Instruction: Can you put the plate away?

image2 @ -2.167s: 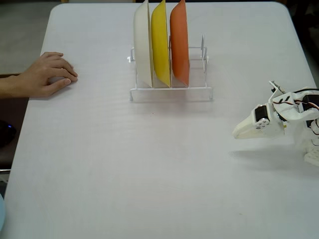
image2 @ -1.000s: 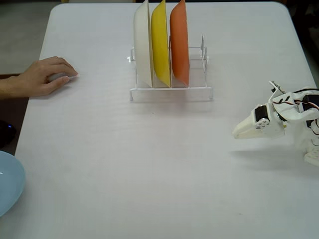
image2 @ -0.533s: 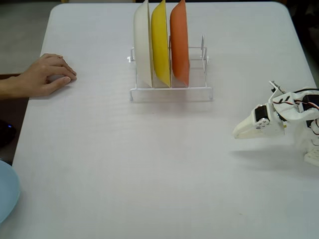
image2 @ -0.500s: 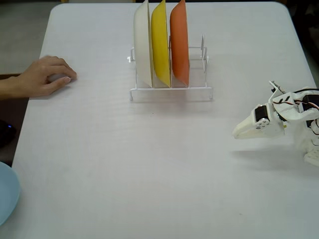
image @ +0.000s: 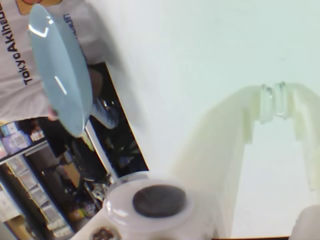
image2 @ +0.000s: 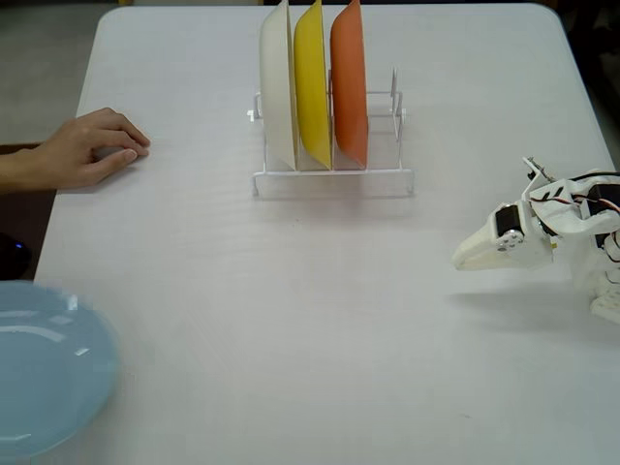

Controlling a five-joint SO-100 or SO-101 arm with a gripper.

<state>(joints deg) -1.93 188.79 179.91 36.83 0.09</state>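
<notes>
Plate [image2: 48,368], light blue, is held up at the table's [image2: 320,320] left edge, far from the dish rack [image2: 332,179]. Well to the right of the rack, the gripper [image2: 460,260] rests low, tip pointing left, jaws closed on nothing. A person's hand [image2: 87,147] lies flat left of the rack.

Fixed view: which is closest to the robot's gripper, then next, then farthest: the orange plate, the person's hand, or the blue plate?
From the gripper:
1. Orange plate, in the rack, up and left.
2. Person's hand, at the table's left edge.
3. Blue plate, bottom-left corner.
</notes>
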